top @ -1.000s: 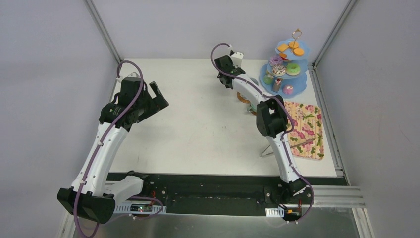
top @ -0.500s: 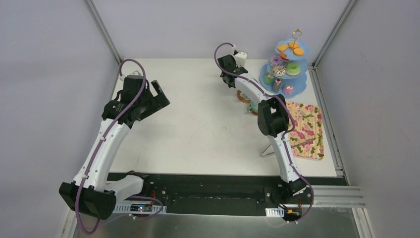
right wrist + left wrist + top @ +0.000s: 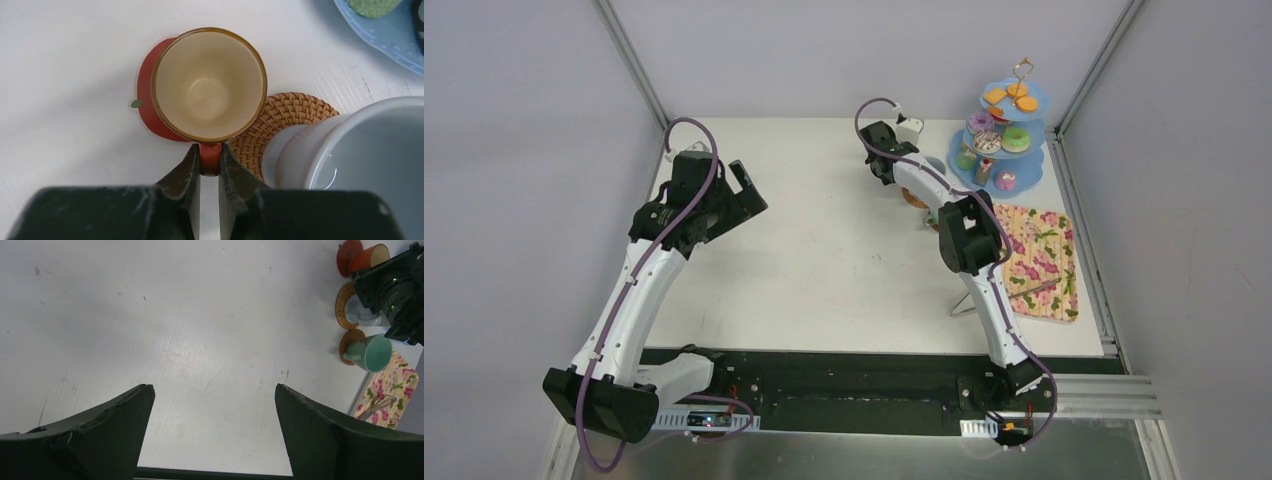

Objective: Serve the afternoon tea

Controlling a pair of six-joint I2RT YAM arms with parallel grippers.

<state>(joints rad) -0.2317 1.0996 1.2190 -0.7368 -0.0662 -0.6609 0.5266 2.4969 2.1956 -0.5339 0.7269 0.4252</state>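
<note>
We have our right end effector (image 3: 210, 150) clamped on the handle (image 3: 210, 164) of the orange cup (image 3: 209, 85), which stands upright straight ahead of it over the red coaster (image 3: 146, 107) at the tabletop's (image 3: 65, 60) far right, while our left end effector (image 3: 212, 390), well apart, gapes empty.

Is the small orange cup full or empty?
Empty. The right wrist view looks straight into the small orange cup, and its cream bottom is bare.
</note>
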